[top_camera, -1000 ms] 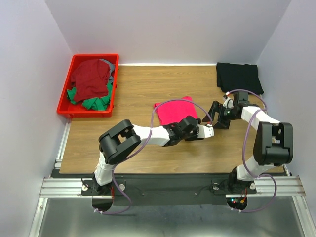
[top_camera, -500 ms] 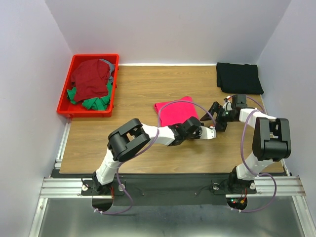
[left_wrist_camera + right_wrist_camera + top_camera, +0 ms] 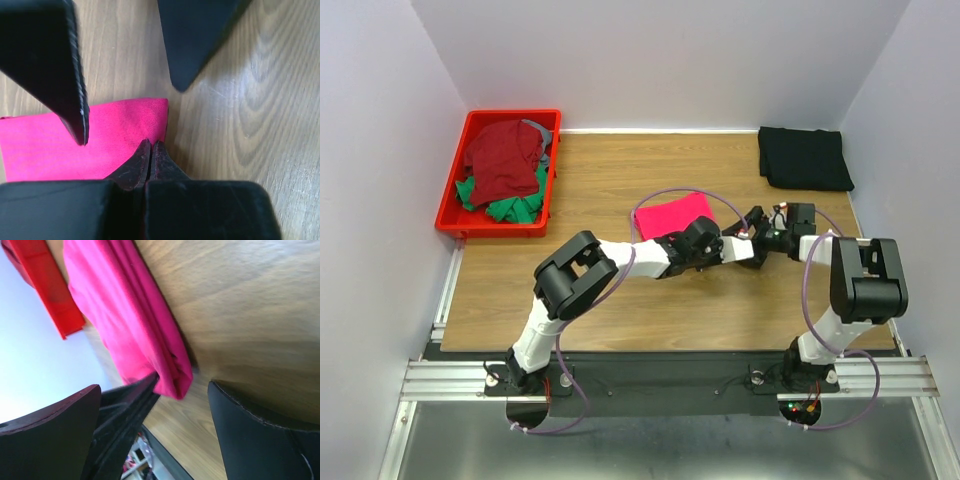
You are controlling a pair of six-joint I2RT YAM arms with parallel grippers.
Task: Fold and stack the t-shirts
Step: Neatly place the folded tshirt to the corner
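Lying flat on the wood-grain table [image 3: 620,320], a pink t-shirt [image 3: 670,214] is recorded near the centre. It is folded into a compact rectangle of fine knit cloth with stacked layers showing along its right edge.

A black t-shirt [image 3: 805,160] is found folded square at the far right corner. A dark red t-shirt [image 3: 505,160] and a green t-shirt [image 3: 510,207] are seen crumpled together in a red plastic bin [image 3: 445,215] at the far left.

The left gripper [image 3: 150,150] is observed at the near right corner of the pink t-shirt. Its dark, scuffed jaws are pressed together and the cloth's edge is pinched at their tips. The right gripper [image 3: 748,236] is set just to the right of that corner. Its jaws are spread wide, with one smooth black finger [image 3: 55,65] placed over the pink cloth and the other over bare wood. No contact with the shirt is seen, and the pinched corner lies between them.

The left arm is bent sharply at the elbow on the near left, and its forearm is stretched rightward across the near side of the shirt. The right arm is raised from its near-right base, and its forearm is angled left and carried low over the table.
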